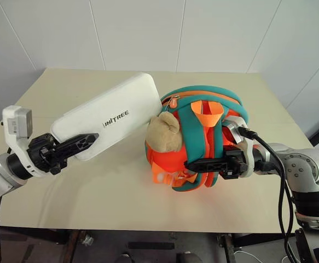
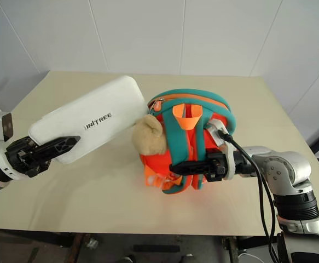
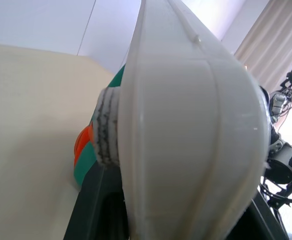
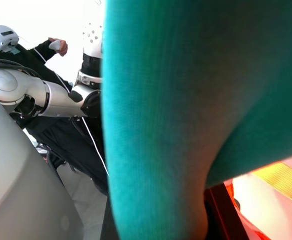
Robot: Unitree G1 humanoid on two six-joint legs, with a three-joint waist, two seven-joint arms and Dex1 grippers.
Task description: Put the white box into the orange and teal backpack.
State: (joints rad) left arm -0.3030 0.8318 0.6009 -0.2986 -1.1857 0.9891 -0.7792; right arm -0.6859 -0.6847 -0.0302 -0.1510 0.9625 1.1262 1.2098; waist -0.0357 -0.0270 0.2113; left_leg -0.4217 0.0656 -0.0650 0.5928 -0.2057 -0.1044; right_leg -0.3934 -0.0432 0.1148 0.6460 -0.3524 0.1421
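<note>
**Box held at the backpack's mouth, not yet in**

The box [image 1: 111,116] sits left of centre in the head views, tilted, its lower-left end clamped between the jaws of the left gripper [image 1: 81,143] and its upper-right corner just beside the top of the backpack [image 1: 200,139], about where the zip line runs. In the left wrist view the box's edge [image 3: 186,130] stands between the fingers, so the grip is plain. Whether that corner touches the fabric or only nears it I cannot tell.

The backpack lies at centre on the table [image 1: 66,192], straps up, a tan plush toy [image 1: 164,134] on its left side. The right gripper [image 1: 206,164] comes in from the right, jaws shut on a teal strap [image 4: 166,115] that crosses the right wrist view.

As I judge it, the step in hand is lining the box up with the opening while the right arm steadies the bag. No open gap in the zip can be seen from here, so the next move calls for the mouth to be pulled wide, then the box fed in corner first.

Writing: "UNITREE" in dark letters on the box's face; nothing else is readable
</note>
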